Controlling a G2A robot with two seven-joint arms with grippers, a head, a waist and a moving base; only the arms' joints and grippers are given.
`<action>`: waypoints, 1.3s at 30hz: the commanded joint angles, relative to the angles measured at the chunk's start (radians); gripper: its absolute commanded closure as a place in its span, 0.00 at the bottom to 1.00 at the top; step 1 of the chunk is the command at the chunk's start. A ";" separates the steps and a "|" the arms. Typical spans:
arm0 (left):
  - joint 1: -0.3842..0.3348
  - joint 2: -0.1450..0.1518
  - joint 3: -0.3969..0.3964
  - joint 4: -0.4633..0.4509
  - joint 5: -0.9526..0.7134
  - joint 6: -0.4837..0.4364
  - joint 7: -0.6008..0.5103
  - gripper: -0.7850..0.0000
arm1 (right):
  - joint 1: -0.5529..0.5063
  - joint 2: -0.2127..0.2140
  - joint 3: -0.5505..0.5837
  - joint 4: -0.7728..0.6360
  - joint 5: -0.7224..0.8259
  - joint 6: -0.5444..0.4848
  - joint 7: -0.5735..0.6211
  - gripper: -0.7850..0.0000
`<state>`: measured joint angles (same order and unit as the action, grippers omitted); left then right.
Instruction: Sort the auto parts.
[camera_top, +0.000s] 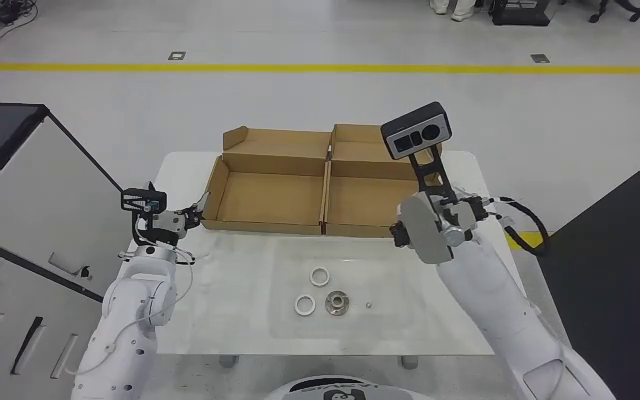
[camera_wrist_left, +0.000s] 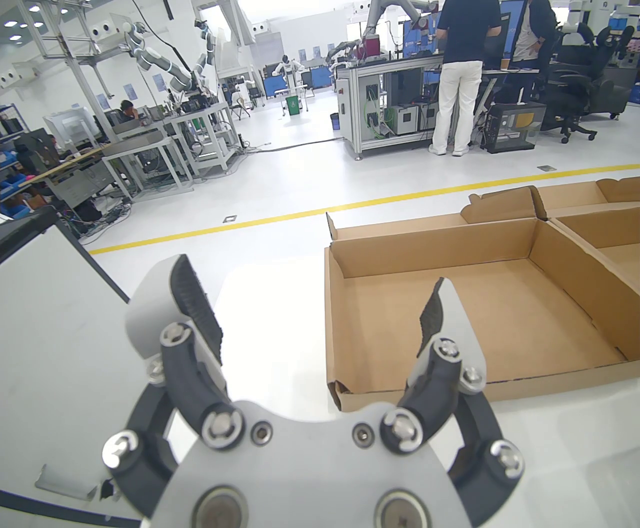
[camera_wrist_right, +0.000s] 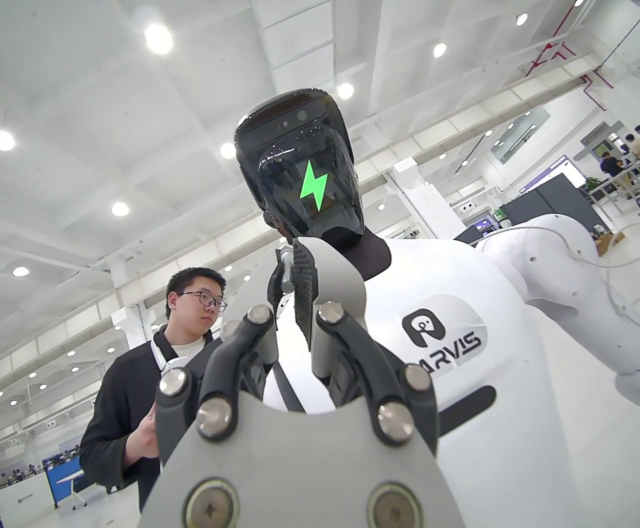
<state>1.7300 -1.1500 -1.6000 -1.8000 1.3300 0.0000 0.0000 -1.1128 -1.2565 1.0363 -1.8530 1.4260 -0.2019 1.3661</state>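
My left gripper (camera_wrist_left: 310, 280) is open and holds nothing; it hovers at the table's left side, just off the left wall of the left cardboard box (camera_wrist_left: 475, 310). In the top view that gripper (camera_top: 195, 213) sits beside the same box (camera_top: 268, 195). My right gripper (camera_wrist_right: 292, 260) is raised and tilted up, shut on a small metal pin (camera_wrist_right: 287, 272) between its fingertips. On the table in front lie two white rings (camera_top: 320, 277) (camera_top: 303, 304), a metal hub (camera_top: 336, 302) and a tiny part (camera_top: 368, 303).
A second open cardboard box (camera_top: 365, 200) adjoins the first at the table's back. Both boxes look empty. The raised right arm (camera_top: 430, 225) hangs over the right box's front edge. A grey cabinet (camera_top: 40, 190) stands left of the table.
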 joint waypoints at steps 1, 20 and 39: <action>0.000 0.000 0.000 0.000 0.000 0.000 0.000 0.00 | 0.000 0.000 0.000 0.000 0.000 0.000 0.000 1.00; 0.000 0.000 0.000 0.000 0.000 0.000 0.000 0.00 | 0.000 0.000 0.000 0.000 0.000 0.000 0.000 1.00; 0.000 0.000 0.000 0.000 0.000 0.000 0.000 0.00 | -0.081 0.053 0.297 0.028 -0.358 0.119 -0.064 1.00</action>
<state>1.7300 -1.1500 -1.6000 -1.8000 1.3300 0.0000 0.0000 -1.1818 -1.2095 1.2971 -1.8234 1.1144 -0.0904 1.3039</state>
